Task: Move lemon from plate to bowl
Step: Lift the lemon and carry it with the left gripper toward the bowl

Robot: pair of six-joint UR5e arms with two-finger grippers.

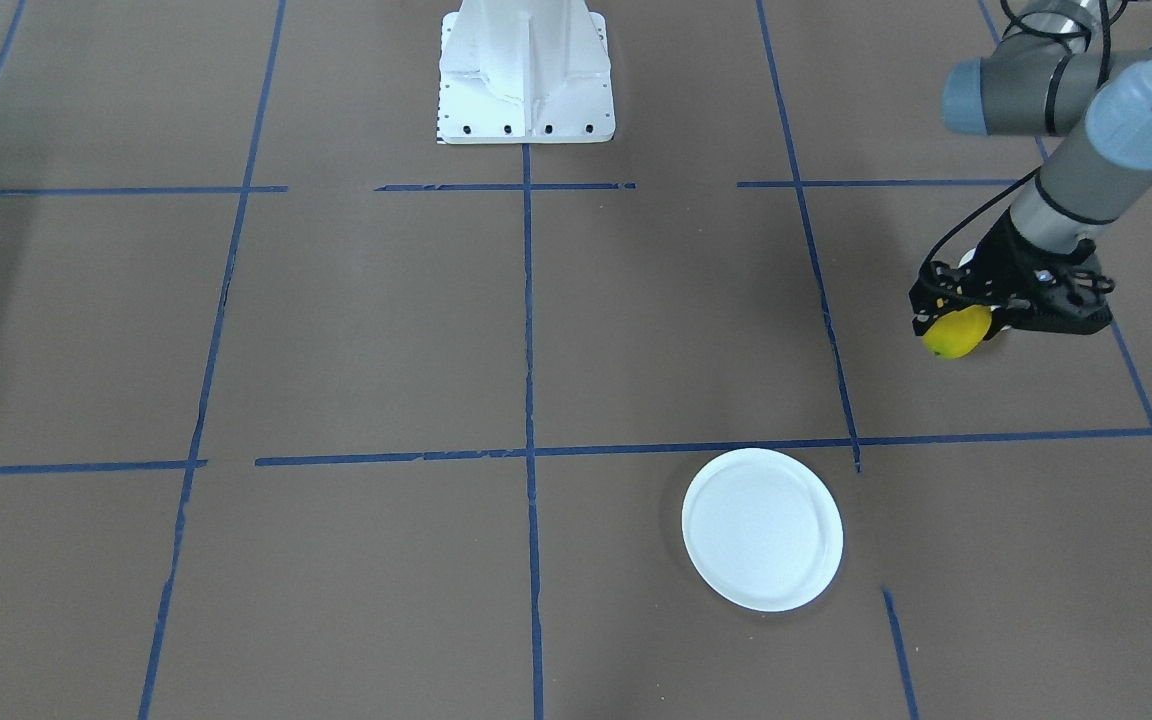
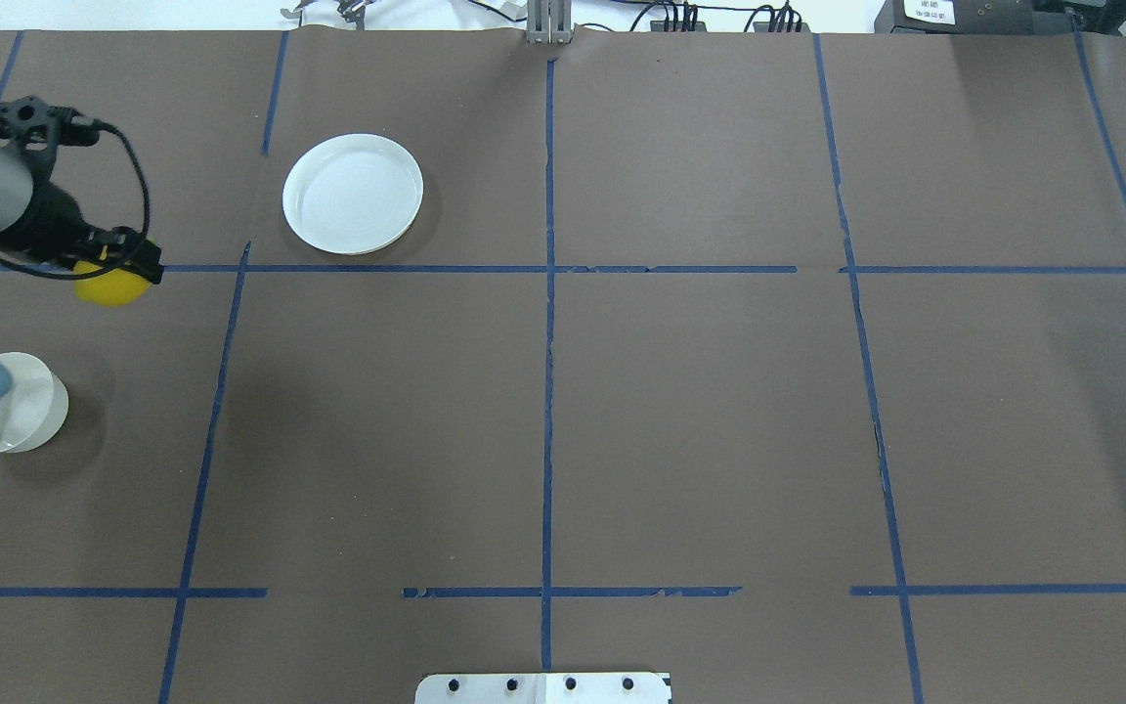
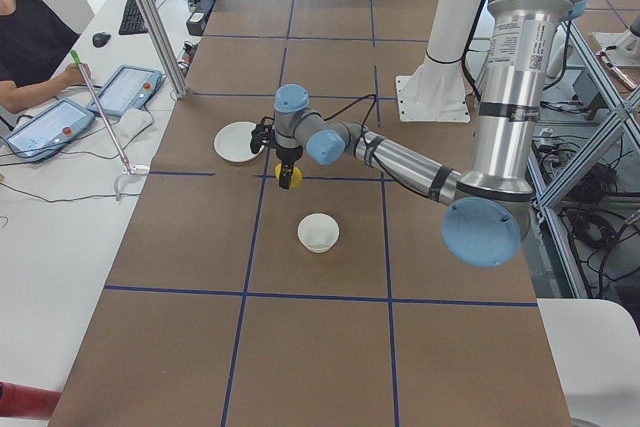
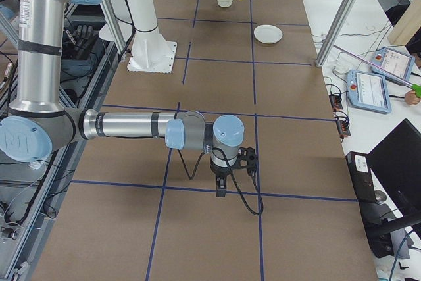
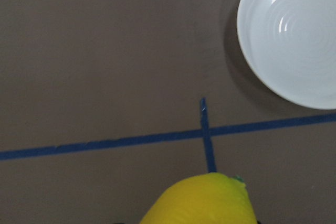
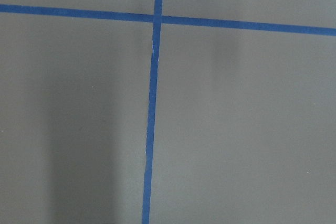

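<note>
My left gripper (image 2: 115,276) is shut on the yellow lemon (image 2: 109,288) and holds it above the brown table. The flat white plate (image 2: 353,193) lies empty, farther out and to the right of the gripper. The small off-white bowl (image 2: 21,406) stands nearer the robot than the lemon, partly hidden by my left arm's wrist. The left wrist view shows the lemon (image 5: 202,202) at the bottom edge and the plate (image 5: 294,35) at the top right. From the side, the lemon (image 3: 289,178) hangs between the plate (image 3: 238,141) and the bowl (image 3: 318,233). My right gripper (image 4: 220,192) shows only in the exterior right view, so I cannot tell whether it is open or shut.
Blue tape lines (image 2: 548,269) divide the table into squares. The white robot base (image 1: 526,70) stands at the table's robot side. Tablets (image 3: 125,89) and a person sit along the far side. The right wrist view shows only table and tape (image 6: 153,103).
</note>
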